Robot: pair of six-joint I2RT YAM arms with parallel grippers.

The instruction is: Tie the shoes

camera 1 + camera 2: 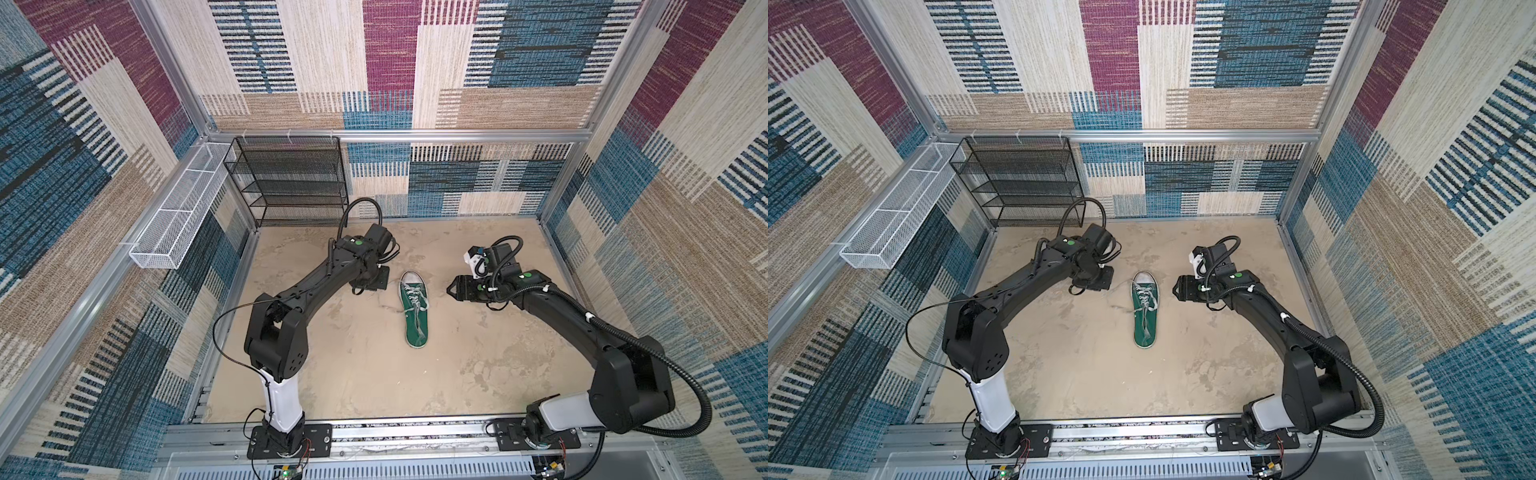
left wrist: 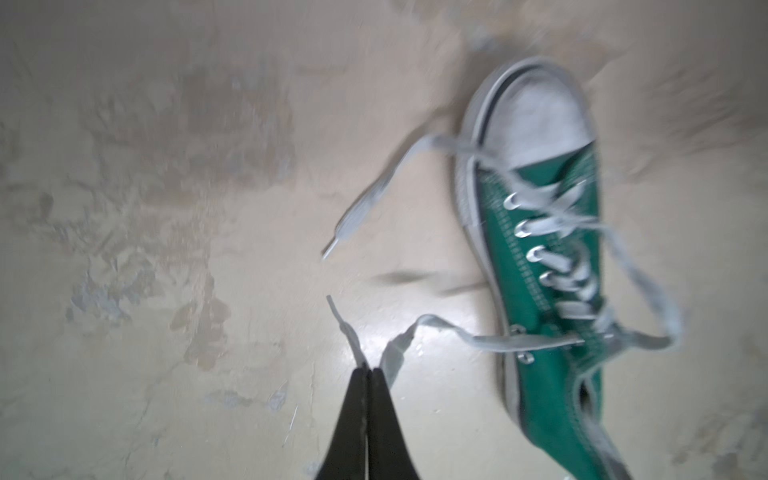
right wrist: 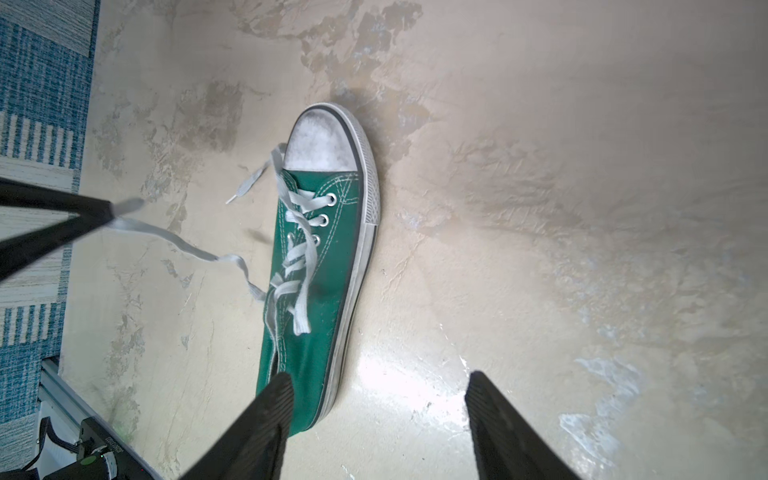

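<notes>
Mid-desk beside the sneaker [image 2: 544,386], left gripper [image 2: 368,370] clamps 1 lace [image 2: 498,343] near its tip, right gripper [image 3: 380,378] gapes empty; pulling could slip that short hold.

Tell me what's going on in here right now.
Two robot arms are working on a green sneaker lying on the floor. The left gripper is shut on one loose lace near its end. The right gripper is open and holds nothing, beside the shoe. No knot is tied yet.
</notes>
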